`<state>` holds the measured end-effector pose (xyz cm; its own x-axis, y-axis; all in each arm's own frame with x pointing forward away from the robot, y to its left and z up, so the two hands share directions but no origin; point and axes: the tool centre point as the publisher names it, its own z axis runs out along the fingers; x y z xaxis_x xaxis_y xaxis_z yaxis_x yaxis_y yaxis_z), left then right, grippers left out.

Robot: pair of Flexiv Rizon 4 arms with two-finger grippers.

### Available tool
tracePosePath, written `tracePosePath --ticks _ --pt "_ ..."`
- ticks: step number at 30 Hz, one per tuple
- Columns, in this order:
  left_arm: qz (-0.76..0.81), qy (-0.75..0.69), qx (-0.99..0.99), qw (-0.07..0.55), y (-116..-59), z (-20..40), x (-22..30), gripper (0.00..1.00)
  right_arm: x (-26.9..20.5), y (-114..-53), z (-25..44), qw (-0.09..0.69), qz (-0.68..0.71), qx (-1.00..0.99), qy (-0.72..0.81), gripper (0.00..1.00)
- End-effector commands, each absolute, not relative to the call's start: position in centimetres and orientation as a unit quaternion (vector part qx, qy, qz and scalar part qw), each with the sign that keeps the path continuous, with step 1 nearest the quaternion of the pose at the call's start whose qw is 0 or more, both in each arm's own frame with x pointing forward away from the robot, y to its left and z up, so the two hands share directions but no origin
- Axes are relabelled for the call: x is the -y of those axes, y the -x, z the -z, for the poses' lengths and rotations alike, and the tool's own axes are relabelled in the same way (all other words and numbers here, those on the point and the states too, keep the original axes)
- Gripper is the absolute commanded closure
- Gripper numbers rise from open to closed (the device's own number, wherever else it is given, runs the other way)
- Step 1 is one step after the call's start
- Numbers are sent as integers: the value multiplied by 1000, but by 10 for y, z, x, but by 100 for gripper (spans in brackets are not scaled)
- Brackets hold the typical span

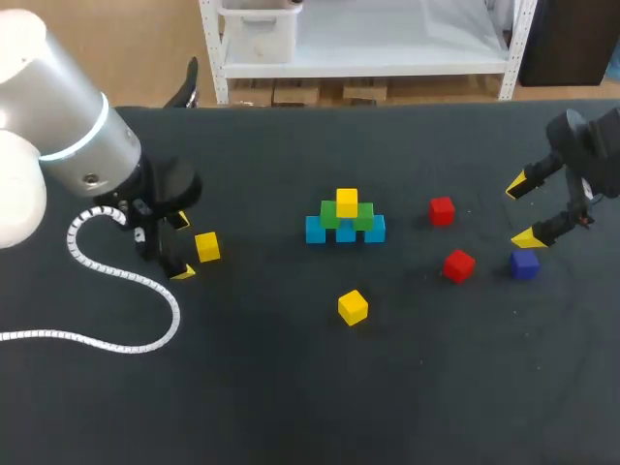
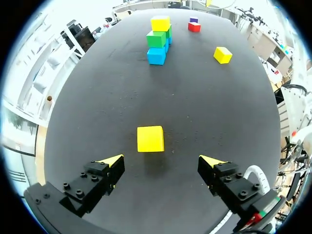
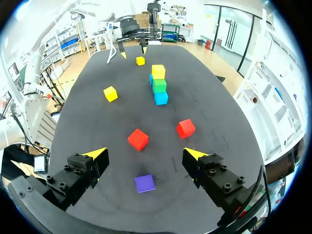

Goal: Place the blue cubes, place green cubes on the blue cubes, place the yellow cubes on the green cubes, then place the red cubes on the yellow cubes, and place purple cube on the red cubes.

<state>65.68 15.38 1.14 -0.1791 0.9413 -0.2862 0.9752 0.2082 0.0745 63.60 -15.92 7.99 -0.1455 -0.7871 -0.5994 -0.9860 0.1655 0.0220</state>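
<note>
Left gripper (image 2: 162, 160): spread wide and holding nothing, low over the table (image 1: 291, 387) at 9 o'clock from the stack (image 1: 346, 221).
Near yellow cube (image 2: 150, 139): our likely target. It lies flat just ahead of the left fingertips, touching neither, and a little toward one finger rather than centred.
Stack: three blue cubes (image 1: 315, 230) in a row, two green cubes (image 1: 329, 215) on them, and one top yellow cube (image 1: 347, 202) on the greens.
Spare yellow cube (image 1: 353, 306): alone at 6 o'clock from the stack.
Red cubes (image 1: 442, 210): one at 3 o'clock from the stack, the other at 4 o'clock, both loose.
Purple cube (image 3: 145, 183): at 4 o'clock, beyond the reds, under the open span of the right gripper (image 3: 144, 152).
Right gripper: fingers apart, nothing between them.
Step in hand: we judge it to be picking up the near yellow cube with the left arm.
How to do it well: we should move forward until the cube sits midway between the fingers and shift sideways to centre it. We should keep the pads square to two opposite faces, then close low on the cube and lift straight up.
Placing: we should come down vertically beside the top yellow cube, because a sideways nudge could shift the greens.
</note>
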Motion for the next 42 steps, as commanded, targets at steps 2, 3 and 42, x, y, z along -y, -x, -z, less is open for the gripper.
tracePosePath --ticks 2,3,42 --pt "68 -632 -761 125 -671 -6 -149 0 159 -636 -80 235 -213 -726 610 0" --pt "69 -633 -761 125 -672 -5 -148 0 159 -636 -80 235 -213 -726 610 0" --pt "80 -650 -746 123 -665 -21 -101 100 159 -636 -80 235 -213 -726 610 0"
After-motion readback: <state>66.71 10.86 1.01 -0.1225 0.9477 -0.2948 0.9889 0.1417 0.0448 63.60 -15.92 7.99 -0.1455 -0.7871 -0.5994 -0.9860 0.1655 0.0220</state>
